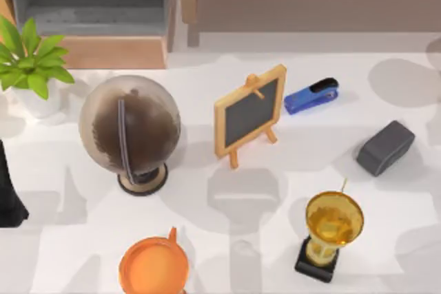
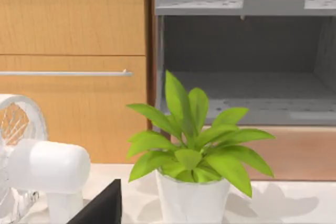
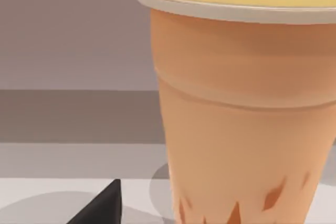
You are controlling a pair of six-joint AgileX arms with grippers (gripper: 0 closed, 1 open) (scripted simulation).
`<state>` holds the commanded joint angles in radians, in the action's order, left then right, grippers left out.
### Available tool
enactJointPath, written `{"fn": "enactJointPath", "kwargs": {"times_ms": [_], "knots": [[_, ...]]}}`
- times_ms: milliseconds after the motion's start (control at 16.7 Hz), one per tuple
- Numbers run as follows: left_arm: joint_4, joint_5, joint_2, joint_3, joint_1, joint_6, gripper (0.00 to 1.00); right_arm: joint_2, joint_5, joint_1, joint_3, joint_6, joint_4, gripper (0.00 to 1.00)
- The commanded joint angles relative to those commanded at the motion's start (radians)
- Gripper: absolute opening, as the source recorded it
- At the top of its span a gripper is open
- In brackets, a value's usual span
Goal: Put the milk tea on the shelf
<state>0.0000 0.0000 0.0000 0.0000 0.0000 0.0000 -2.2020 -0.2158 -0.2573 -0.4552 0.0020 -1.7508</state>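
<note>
the right gripper (image 3: 105, 205) sat close beside the milk tea (image 3: 241, 108) — finger state unclear; next, grasp, then the shelf (image 1: 96, 15).

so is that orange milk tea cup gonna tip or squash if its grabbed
The milk tea cup looks tall and tapers to a narrower base, so a high push would probably tip it. Its thin wall may give under a hard squeeze. It seems full to the flat lid, so it is likely heavy for its size.

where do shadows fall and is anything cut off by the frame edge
Top view: soft grey arm shadows cross the table; the cup is cropped at the bottom edge. Right wrist view: the cup overruns the frame. Left wrist view: the plant casts a faint shadow.
</note>
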Motion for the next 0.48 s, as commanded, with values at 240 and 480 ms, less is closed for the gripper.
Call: {"fn": "enactJointPath", "kwargs": {"times_ms": [240,480], "knots": [[0.0,0.0,0.0,0.0,0.0,0.0,1.0,0.0,0.0,0.0,0.0,0.0,0.0,1.0],[0.0,0.0,0.0,0.0,0.0,0.0,1.0,-0.007,0.008,0.009,-0.035,0.0,0.031,1.0]]}}
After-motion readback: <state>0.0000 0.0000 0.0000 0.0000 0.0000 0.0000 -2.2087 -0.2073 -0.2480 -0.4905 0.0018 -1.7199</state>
